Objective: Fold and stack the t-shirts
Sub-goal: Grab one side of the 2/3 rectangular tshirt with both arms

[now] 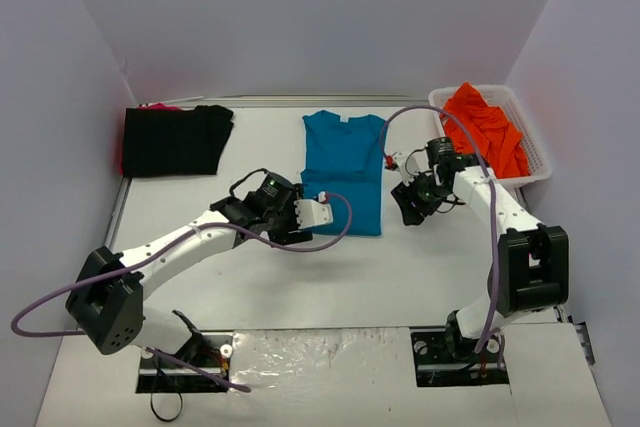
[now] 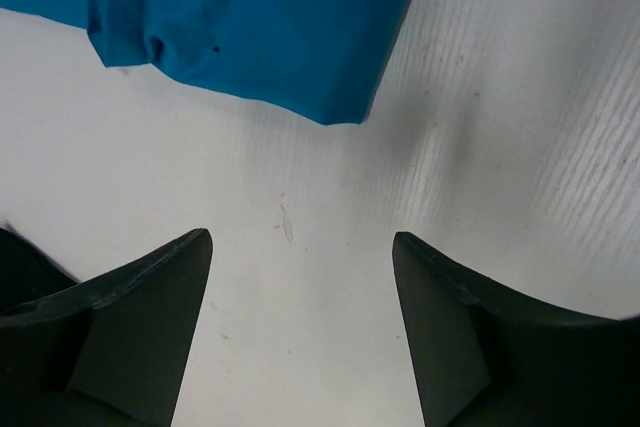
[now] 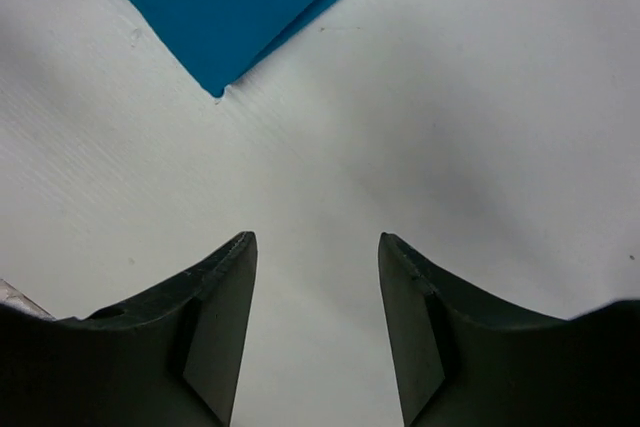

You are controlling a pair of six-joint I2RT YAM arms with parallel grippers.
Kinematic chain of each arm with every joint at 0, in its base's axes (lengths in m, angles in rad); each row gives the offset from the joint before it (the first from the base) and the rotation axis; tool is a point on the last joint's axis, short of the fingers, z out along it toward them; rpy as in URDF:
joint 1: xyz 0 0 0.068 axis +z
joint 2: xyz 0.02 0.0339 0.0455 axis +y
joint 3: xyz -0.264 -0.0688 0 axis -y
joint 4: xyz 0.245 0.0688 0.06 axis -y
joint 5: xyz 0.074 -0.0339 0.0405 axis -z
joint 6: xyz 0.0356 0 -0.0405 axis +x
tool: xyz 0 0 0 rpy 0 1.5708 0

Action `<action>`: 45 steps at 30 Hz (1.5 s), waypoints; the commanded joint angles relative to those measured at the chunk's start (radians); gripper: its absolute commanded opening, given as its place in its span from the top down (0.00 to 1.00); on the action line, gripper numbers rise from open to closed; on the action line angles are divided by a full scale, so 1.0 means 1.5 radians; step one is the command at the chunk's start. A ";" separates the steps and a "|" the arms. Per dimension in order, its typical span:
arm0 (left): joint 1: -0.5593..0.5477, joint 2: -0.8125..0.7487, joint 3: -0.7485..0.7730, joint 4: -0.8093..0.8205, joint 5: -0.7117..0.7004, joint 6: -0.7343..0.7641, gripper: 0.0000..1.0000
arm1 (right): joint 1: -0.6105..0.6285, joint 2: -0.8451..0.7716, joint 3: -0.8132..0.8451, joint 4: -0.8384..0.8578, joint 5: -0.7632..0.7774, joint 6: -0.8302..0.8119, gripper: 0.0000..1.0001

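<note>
Teal-blue t-shirt [image 1: 345,172] lies flat mid-table [image 1: 300,297], toward the far edge. Its sleeves are turned in so it forms a long strip. I judge it half folded, with the crosswise fold not yet done. The black t-shirt [image 1: 175,140] sits folded at the far left corner, likely the top of the stack. Orange t-shirts [image 1: 485,127] lie crumpled in the white basket [image 1: 535,137] at the far right corner, not yet folded. The left gripper [image 2: 300,235] and right gripper [image 3: 316,236] hover just off the teal shirt's near corners, jaws spread and holding nothing.
</note>
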 commanded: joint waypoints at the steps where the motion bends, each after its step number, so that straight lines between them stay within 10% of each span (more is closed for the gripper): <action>1: -0.016 -0.013 -0.010 0.093 -0.012 -0.011 0.27 | -0.051 -0.018 0.036 -0.034 -0.054 -0.004 0.52; 8: -0.076 0.023 -0.022 0.111 -0.043 0.016 0.25 | -0.160 0.036 0.059 -0.075 -0.174 -0.044 0.46; 45: -0.094 0.237 0.019 0.179 -0.075 0.028 0.25 | -0.125 0.099 0.029 -0.067 -0.143 -0.051 0.46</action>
